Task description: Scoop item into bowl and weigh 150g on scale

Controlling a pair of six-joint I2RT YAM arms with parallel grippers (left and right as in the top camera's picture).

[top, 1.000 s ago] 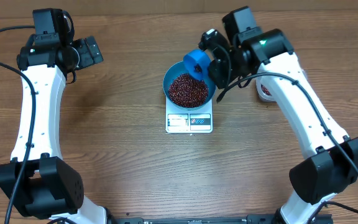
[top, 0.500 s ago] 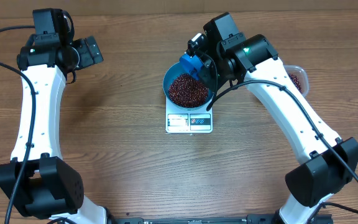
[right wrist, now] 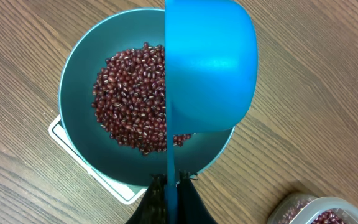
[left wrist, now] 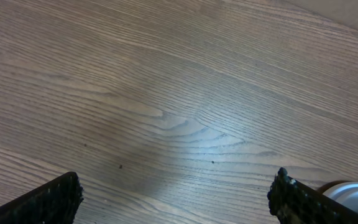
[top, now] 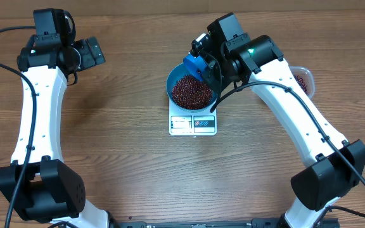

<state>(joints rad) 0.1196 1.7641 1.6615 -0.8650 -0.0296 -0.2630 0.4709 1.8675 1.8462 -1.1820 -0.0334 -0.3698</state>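
Much of scale point(top: 193, 124) hidden under bowl point(right wrist: 74, 93), tub point(top: 308, 74) partly behind right arm point(top: 296, 120)

Scale point(top: 193, 125) readout illegibly small

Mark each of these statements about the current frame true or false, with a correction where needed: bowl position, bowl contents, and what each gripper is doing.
1. The bowl sits on the scale. True.
2. The bowl is empty. False: it holds a pile of beans.
3. The right gripper is shut on the handle of the scoop, which is above the bowl. True.
4. The left gripper is clamped on the tub. False: it is open and empty over bare table, and the tub lies on the far right side.
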